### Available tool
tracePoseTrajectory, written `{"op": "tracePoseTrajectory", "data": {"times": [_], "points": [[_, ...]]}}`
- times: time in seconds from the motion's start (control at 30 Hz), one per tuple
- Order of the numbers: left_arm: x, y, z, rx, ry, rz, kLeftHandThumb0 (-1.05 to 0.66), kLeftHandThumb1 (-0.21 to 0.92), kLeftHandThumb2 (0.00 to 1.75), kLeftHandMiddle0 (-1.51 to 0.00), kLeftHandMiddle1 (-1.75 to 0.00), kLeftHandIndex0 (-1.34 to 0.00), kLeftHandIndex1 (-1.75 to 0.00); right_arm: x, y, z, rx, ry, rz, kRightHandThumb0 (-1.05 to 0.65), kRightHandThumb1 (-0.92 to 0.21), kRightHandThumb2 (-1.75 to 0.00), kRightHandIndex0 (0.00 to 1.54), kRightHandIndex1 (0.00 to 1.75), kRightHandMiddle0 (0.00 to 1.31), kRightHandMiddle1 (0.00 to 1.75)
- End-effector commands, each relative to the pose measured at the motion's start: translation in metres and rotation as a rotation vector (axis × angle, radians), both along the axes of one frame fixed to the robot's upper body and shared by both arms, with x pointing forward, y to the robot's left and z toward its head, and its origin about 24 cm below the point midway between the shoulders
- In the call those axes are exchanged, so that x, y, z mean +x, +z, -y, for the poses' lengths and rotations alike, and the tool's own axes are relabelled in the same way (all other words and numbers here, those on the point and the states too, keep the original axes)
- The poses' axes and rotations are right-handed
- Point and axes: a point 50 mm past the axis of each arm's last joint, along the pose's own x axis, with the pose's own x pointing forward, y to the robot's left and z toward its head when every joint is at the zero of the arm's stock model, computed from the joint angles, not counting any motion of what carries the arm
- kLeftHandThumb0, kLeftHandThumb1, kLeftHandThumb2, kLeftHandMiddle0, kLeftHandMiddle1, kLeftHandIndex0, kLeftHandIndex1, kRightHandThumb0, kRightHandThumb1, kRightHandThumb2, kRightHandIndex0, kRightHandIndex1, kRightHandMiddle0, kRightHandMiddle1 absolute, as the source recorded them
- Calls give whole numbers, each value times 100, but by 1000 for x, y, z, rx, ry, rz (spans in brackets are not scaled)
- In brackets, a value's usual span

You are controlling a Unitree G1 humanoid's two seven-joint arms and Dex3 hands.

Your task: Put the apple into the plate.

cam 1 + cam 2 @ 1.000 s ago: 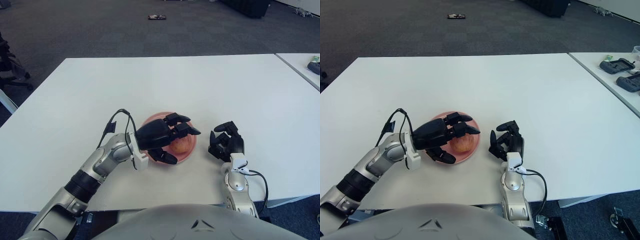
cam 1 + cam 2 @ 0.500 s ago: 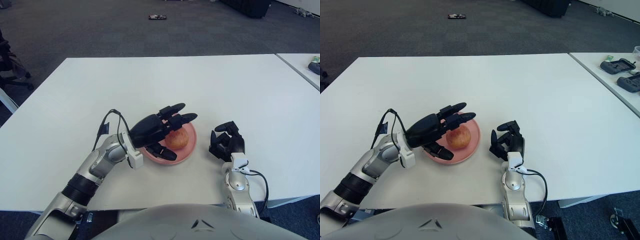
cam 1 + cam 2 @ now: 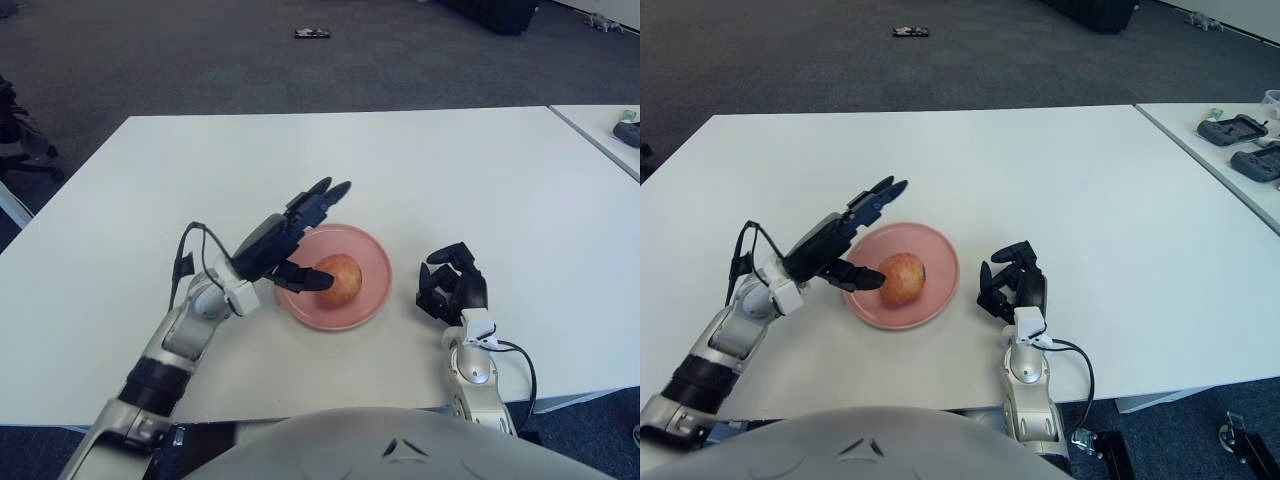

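A red-yellow apple (image 3: 336,279) lies in the pink plate (image 3: 367,260) near the table's front middle. My left hand (image 3: 290,235) is raised just left of the plate, fingers spread and holding nothing; its thumb tip is close to the apple's left side. My right hand (image 3: 452,285) rests on the table to the right of the plate, fingers curled and empty.
The white table (image 3: 420,170) carries the plate. A second table at the right edge holds dark devices (image 3: 1238,130). A small dark object (image 3: 312,33) lies on the carpet far behind.
My left hand has let go of the apple, opened, and drawn back up and to the left off the plate. The apple stays in the plate. The right hand has not moved.
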Motion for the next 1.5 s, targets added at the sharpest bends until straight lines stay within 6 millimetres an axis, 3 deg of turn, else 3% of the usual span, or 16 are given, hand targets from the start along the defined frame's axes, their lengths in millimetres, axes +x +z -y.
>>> {"op": "tracePoseTrajectory", "data": {"times": [0.0, 0.13, 0.23, 0.3, 0.4, 0.53, 0.83, 0.9, 1.07, 1.47], "points": [[-1, -7, -15, -64, 119, -56, -96, 81, 56, -5, -4, 0, -32, -1, -4, 0, 10, -1, -15, -41, -55, -103, 82, 175, 43, 175], [3, -9, -12, -141, 176, -60, -90, 83, 59, -9, -8, 0, -45, -1, -4, 0, 10, -2, -15, -41, -55, -103, 82, 175, 43, 175], [11, -17, -12, -262, 275, -104, -81, 84, 65, -4, -34, 0, -61, -2, -4, 0, 7, -7, -16, -41, -55, -104, 81, 174, 43, 175], [10, -23, -16, -319, 340, -128, -66, 79, 81, -2, -56, 0, -76, -2, -4, 0, 5, -9, -18, -41, -54, -105, 81, 173, 44, 175], [8, -35, -20, -375, 427, -163, -55, 76, 95, 0, -75, 0, -92, -2, -3, 0, 1, -14, -23, -41, -53, -105, 82, 172, 44, 175], [1, -51, -24, -449, 518, -210, -51, 77, 101, -1, -94, 0, -108, -2, -3, -1, -2, -20, -29, -41, -53, -106, 82, 172, 44, 175], [-4, -68, -28, -600, 781, -369, -53, 86, 101, -18, -127, 0, -159, -2, -2, -1, -1, -25, -30, -42, -53, -106, 82, 171, 45, 175], [-4, -72, -28, -609, 826, -390, -43, 89, 73, -30, -132, -12, -168, -2, -2, -1, -2, -24, -29, -42, -52, -106, 83, 171, 45, 175], [-4, -79, -29, -610, 876, -428, -36, 92, 56, -40, -137, -19, -174, -2, -3, -2, -1, -18, -26, -42, -52, -107, 84, 171, 45, 175], [-6, -97, -37, -578, 914, -475, -37, 74, 78, -51, -157, -30, -175, -2, -4, -3, 8, -11, -12, -42, -52, -108, 84, 171, 45, 175]]}}
